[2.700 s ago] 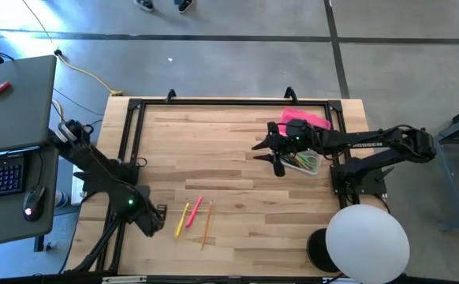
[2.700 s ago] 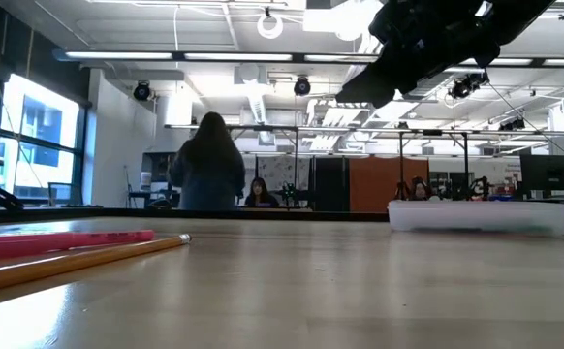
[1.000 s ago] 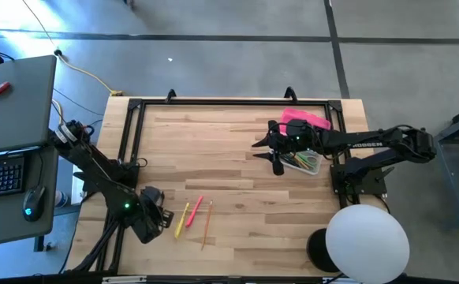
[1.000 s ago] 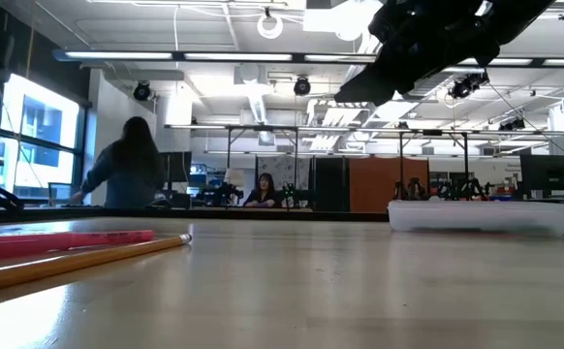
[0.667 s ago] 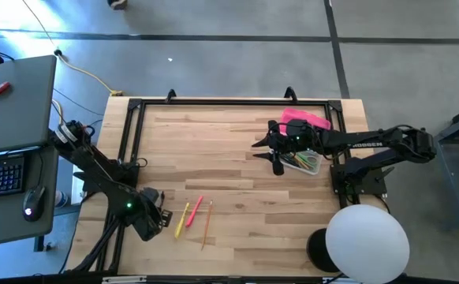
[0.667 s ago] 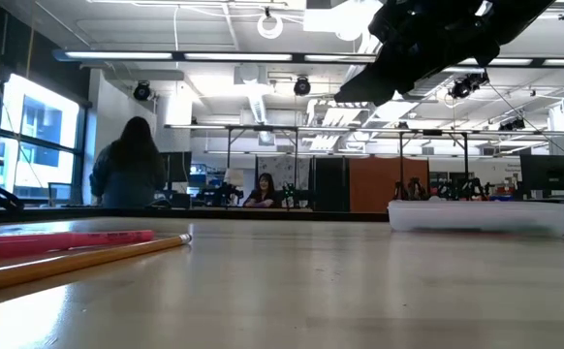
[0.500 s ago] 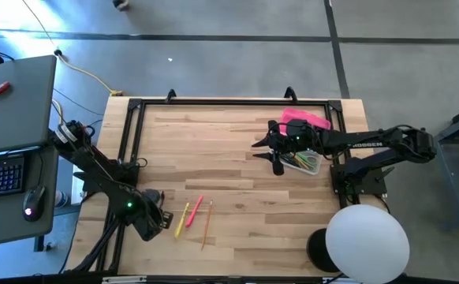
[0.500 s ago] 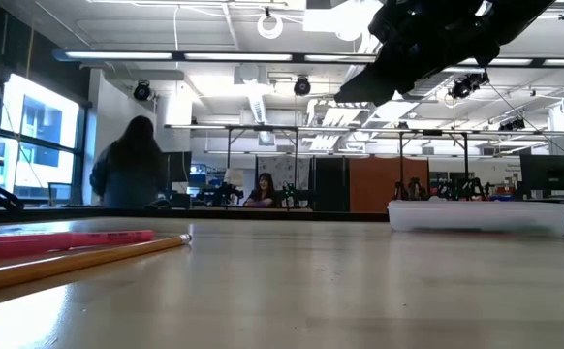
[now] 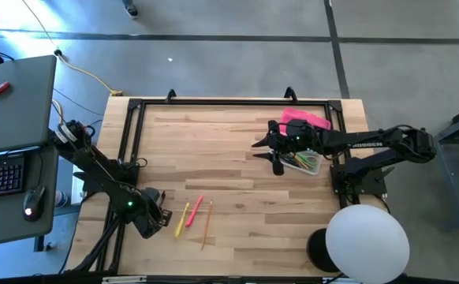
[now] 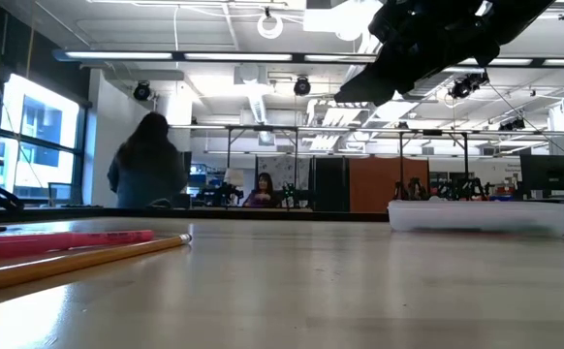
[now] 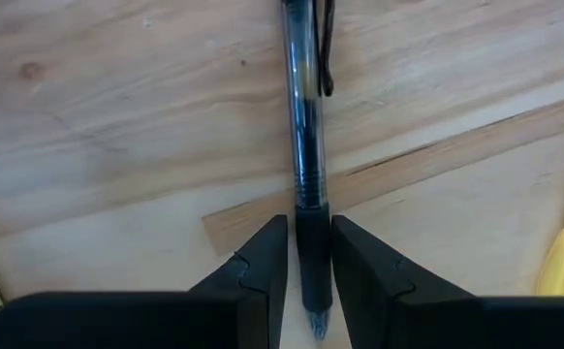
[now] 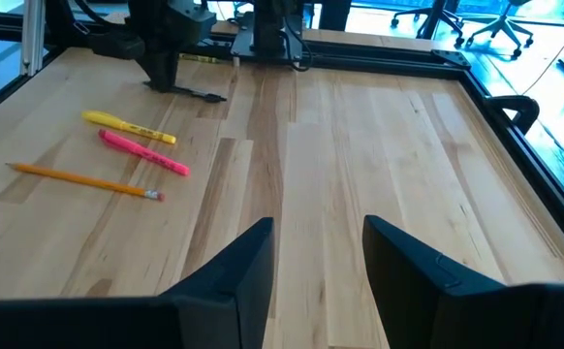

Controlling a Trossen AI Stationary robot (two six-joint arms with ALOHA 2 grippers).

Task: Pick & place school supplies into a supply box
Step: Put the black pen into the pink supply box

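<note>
Down at the table's near-left corner, the left gripper (image 11: 308,254) has its fingers part open around a dark pen (image 11: 304,145) lying flat on the wood. The right gripper (image 12: 317,254) hovers beside the clear box (image 9: 304,162), fingers spread. Yellow pen (image 9: 181,220), pink pen (image 9: 195,208) and pencil (image 9: 207,222) lie nearby.

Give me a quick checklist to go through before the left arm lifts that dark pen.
1. Left hand closed on the dark pen: not yet, a finger on each side of its grip end.
2. Pen flat on the table: ok.
3. Yellow marker, pink marker and pencil clear of the grip: ok.
4. Supply box open, pink lid off: ok.
5. Right hand, open, beside the box: may obstruct, cannot tell.
</note>
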